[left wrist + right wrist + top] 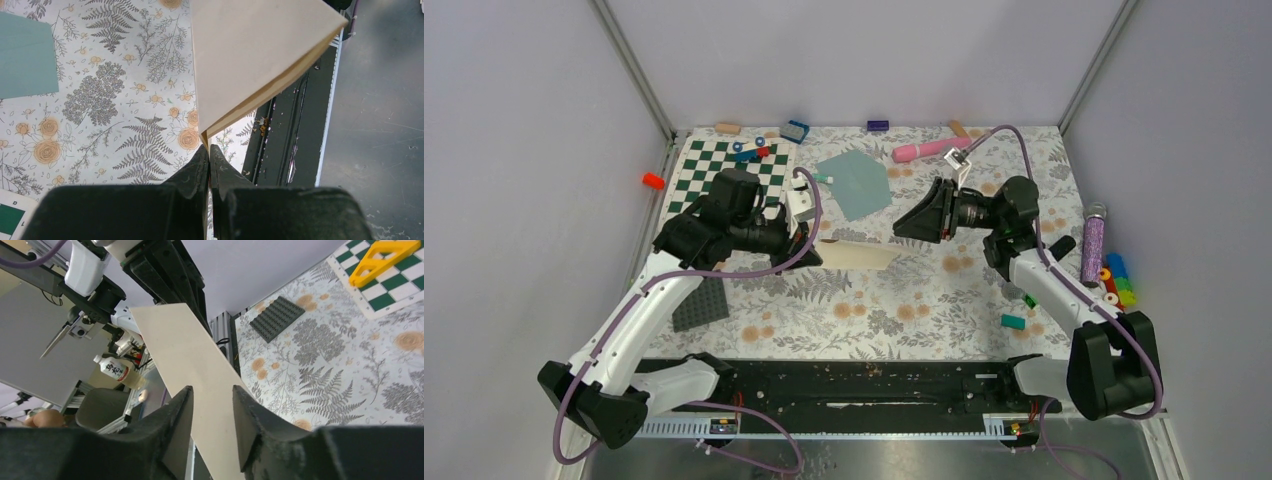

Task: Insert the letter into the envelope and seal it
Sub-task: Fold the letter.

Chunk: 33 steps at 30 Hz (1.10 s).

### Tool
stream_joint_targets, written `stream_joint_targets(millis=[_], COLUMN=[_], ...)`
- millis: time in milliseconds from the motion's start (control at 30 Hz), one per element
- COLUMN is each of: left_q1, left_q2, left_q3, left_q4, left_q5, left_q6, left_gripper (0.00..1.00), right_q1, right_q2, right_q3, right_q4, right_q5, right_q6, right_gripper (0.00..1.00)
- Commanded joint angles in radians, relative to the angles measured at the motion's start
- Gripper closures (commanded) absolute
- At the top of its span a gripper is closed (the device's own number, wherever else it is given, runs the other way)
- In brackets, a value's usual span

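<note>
1. The left jaws are clenched tight on one corner of the letter (250, 55). In the left wrist view the folded sheet sticks up from the jaw tips toward the top right of the frame.
2. The letter is held up off the worktop (924, 300), in the middle of the top view. Its long side runs left to right, from one arm across to the other.
3. The right jaws are apart, with the right end of the letter beyond them. In the right wrist view the sheet comes down from the upper left and passes behind the two tips. I cannot tell if they touch the paper yet.
4. So the free end of the letter is still outside the right jaws. I think the next move needs them to get the letter's edge between them, then close.
5. The envelope (854, 183) lies flat farther back, just above the middle of the top view. It is apart from the letter, and the letter is not in it yet.
6. The corner the left jaws pinch is hidden by the jaws. The letter's end is cut off at the bottom of the right wrist view. I cannot make out which side of the envelope opens.
</note>
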Motion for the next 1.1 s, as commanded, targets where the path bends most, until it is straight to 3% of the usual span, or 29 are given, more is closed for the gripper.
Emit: stream_joint_targets(millis=[0, 233, 300, 733, 900, 1067], left_q1=[0.003, 0.003, 0.003, -0.002, -0.056, -0.1], left_q2=[-0.014, -0.019, -0.017, 0.008, 0.01, 0.016], left_q3=[0.028, 0.024, 0.022, 0.014, 0.005, 0.011], left_q4=[0.048, 0.063, 0.066, 0.032, 0.013, -0.011], left_q5=[-0.017, -0.028, -0.03, 0.051, 0.0, -0.032], left_q6=[-0.007, -0.017, -0.019, 0.015, 0.045, 0.068], left_gripper=[1.0, 1.0, 1.0, 1.0, 1.0, 1.0], right_q1=[0.038, 0.129, 0.147, 0.211, 0.214, 0.216], right_q2=[-0.043, -0.129, -0.135, -0.143, -0.192, -0.25], right_q3=[-0.017, 0.023, 0.033, 0.038, 0.035, 0.038], right_q4=[-0.109, -0.599, -0.668, -0.684, -0.662, -0.654], right_q5=[0.012, 0.062, 0.074, 0.211, 0.264, 0.301], right_q6=[-0.178, -0.667, -0.728, -0.823, -0.85, -0.912], right_gripper=[0.63, 0.66, 0.67, 0.62, 0.6, 0.51])
